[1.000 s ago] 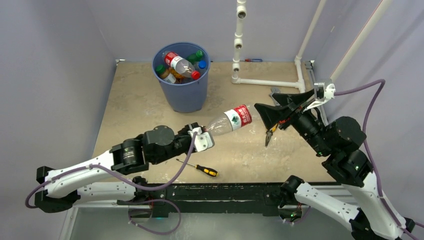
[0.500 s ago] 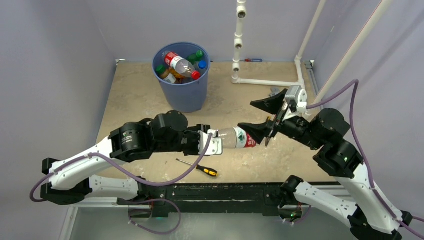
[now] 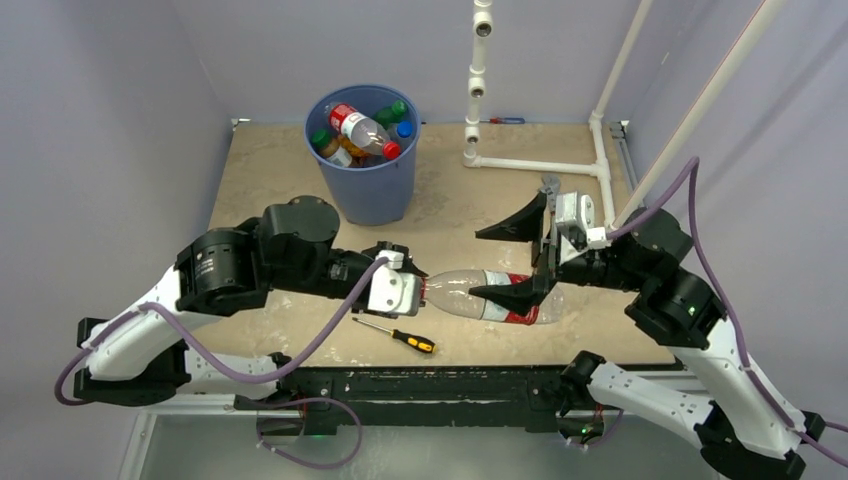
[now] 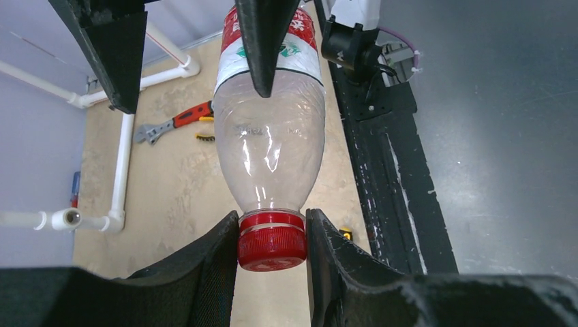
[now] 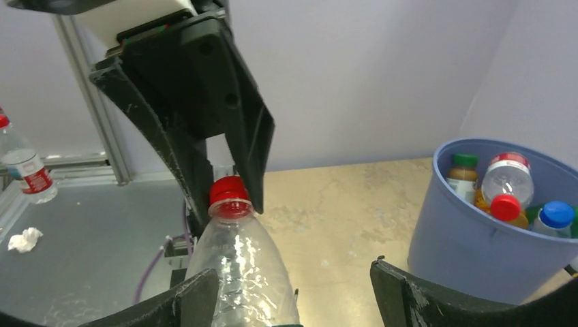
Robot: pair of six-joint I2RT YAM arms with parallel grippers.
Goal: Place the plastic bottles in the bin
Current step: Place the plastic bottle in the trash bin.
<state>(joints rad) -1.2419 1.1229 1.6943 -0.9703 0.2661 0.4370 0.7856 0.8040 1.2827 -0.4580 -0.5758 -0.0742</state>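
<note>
Top external view: my left gripper [image 3: 418, 291] is clamped on the red cap [image 4: 271, 246] of one plastic bottle [image 3: 455, 297]. It is clear, with a red-and-white label, and lies level over the near part of the table [image 3: 270, 200], base toward my right arm. It is held clear of the surface.

Left wrist view: both fingers [image 4: 211, 266] pinch the cap, and the body points straight away.

My right gripper [image 3: 478, 265] is spread wide and holds nothing. One finger crosses the label end, the other stands well off toward the white pipe frame [image 3: 535, 165]. I can't tell whether that finger touches the bottle.

The bin [image 3: 365, 195] stands at the far left of the table, well apart from the held bottle, with several bottles [image 3: 362, 130] inside.

A screwdriver [image 3: 397, 336] lies near the front edge, just below my left gripper. A red-handled wrench [image 4: 178, 120] lies by the pipe.
</note>
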